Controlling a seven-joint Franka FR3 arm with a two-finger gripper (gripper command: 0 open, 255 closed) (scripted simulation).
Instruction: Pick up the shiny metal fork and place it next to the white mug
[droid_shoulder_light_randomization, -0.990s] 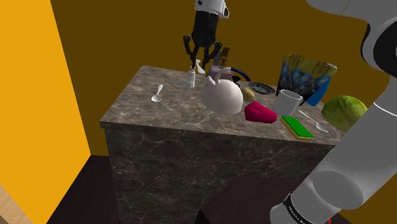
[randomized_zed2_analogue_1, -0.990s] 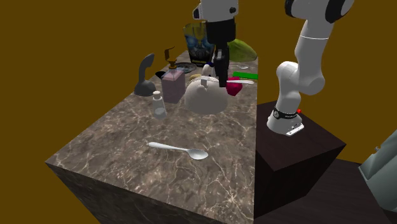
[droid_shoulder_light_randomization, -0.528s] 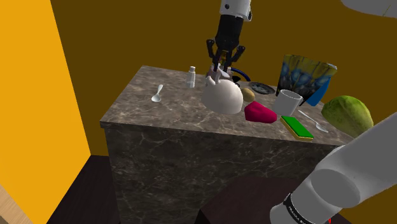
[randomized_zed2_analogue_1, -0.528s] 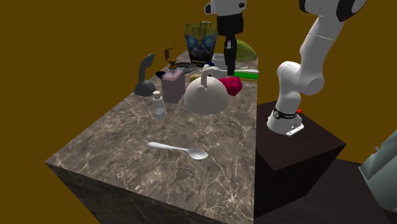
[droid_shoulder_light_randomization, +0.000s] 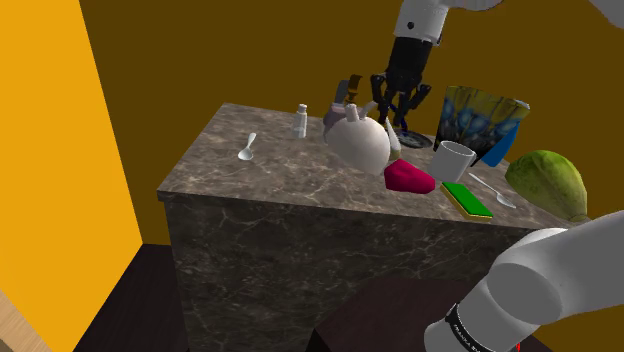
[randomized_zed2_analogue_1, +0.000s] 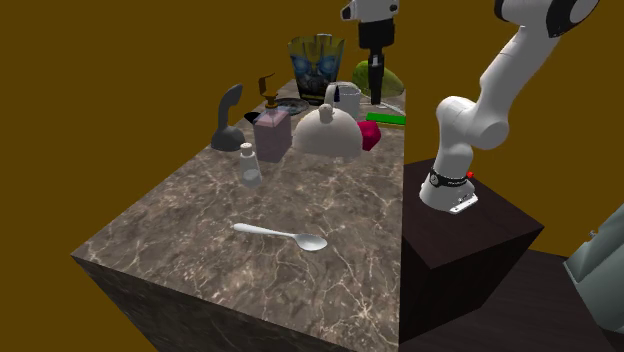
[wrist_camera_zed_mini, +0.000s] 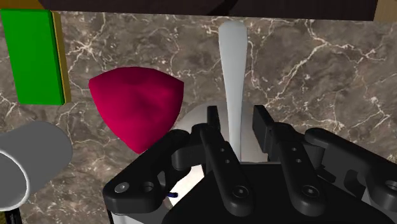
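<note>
Jaws around the pale handle (wrist_camera_zed_mini: 232, 63) of the metal fork (droid_shoulder_light_randomization: 360, 143), holding it above the tabletop. Another utensil lies flat on the tabletop (droid_shoulder_light_randomization: 260, 180), well away from the jaws, between the white mug (droid_shoulder_light_randomization: 452, 160) and the green ball (droid_shoulder_light_randomization: 545, 180), just beside the green block (droid_shoulder_light_randomization: 467, 200).

The tabletop (droid_shoulder_light_randomization: 270, 170) is rendered as brown stone, pale-veined and smooth. The tool (wrist_camera_zed_mini: 236, 121) is finished in matt black. The white mug (droid_shoulder_light_randomization: 452, 160) is drawn plain and smooth, and the magenta lump (wrist_camera_zed_mini: 137, 105) softly matt.
</note>
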